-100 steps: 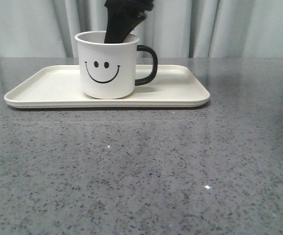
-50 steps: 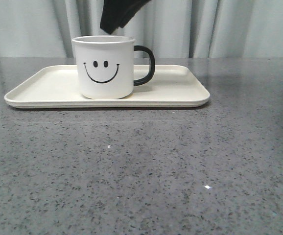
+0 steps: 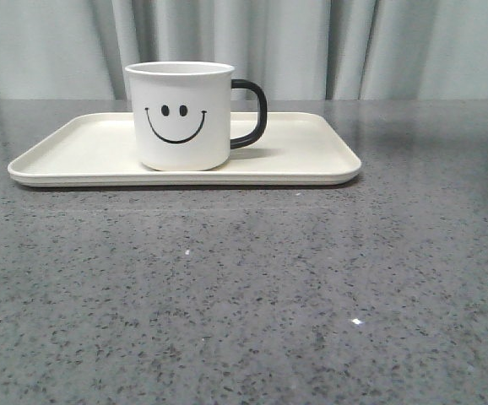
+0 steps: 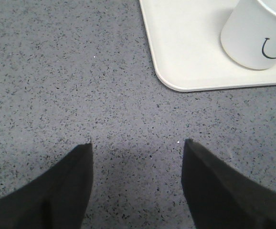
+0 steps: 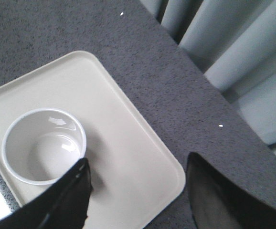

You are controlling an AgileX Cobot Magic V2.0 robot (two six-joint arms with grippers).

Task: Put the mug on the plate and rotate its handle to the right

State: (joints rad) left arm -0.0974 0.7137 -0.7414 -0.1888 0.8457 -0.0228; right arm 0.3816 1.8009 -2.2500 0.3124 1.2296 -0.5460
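The mug (image 3: 181, 116) stands upright on the left half of the plate (image 3: 303, 160), smiley facing near, handle (image 3: 251, 114) pointing right. The left gripper (image 4: 137, 164) hangs over the bare table (image 3: 252, 295), jaws apart, holding nothing. The right gripper (image 5: 137, 183) hovers above the plate, jaws apart.

One mug (image 3: 182, 116), one handle (image 3: 251, 113), one plate (image 3: 299, 150) — two claws, left (image 4: 137, 179) and right (image 5: 137, 191).

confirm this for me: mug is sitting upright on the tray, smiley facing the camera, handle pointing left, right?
Not quite. In the front view the mug stands upright on the tray with the smiley facing the camera, but the black handle points right, not left.
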